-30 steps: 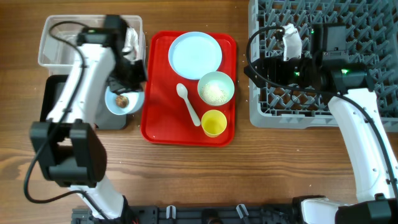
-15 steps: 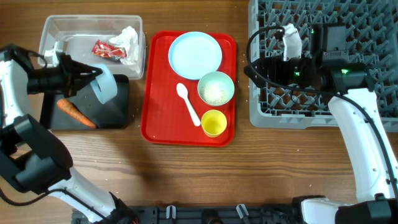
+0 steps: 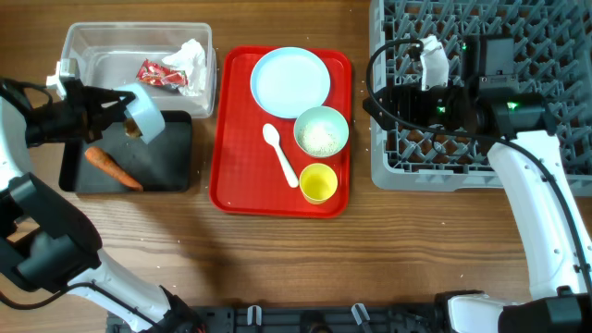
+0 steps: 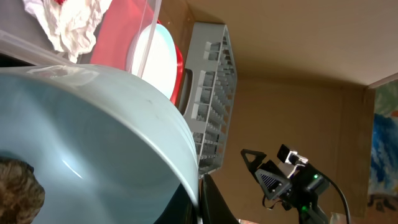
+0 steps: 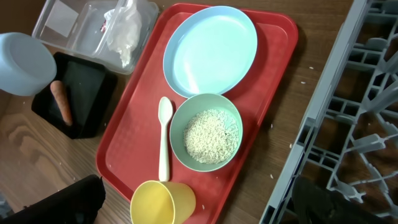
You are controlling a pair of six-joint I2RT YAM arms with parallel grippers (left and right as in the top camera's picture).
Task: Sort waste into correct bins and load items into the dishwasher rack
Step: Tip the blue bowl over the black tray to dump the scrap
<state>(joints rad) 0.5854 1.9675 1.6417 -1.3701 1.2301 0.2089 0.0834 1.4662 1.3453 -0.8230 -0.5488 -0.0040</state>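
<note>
My left gripper point(image 3: 118, 109) is shut on the rim of the light blue bowl point(image 3: 146, 118), which is tipped on its side over the black tray point(image 3: 171, 176). In the left wrist view the bowl point(image 4: 93, 137) fills the lower left of the frame with the brown lump point(image 4: 18, 190) inside it. The carrot point(image 3: 113, 168) lies on the black tray. The napkin point(image 3: 190, 55) and red wrapper point(image 3: 154, 72) lie in the clear tub point(image 3: 88, 42). My right gripper point(image 3: 381, 100) is open and empty at the grey rack's point(image 3: 518, 148) left edge. The plate point(image 5: 210, 48), spoon point(image 5: 164, 146), pale green bowl of rice point(image 5: 206, 135) and yellow cup point(image 5: 163, 202) sit on the red tray.
The red tray point(image 3: 231, 185) lies between the bins and the rack. The right arm's cables and a white tag point(image 3: 433, 63) lie over the rack's pegs. A few rice grains are scattered on the wood near the rack's left side.
The left arm has swung out to the far left, turning the light blue bowl from upright to on its side over the black tray. The carrot is now uncovered. The right arm has not moved.
</note>
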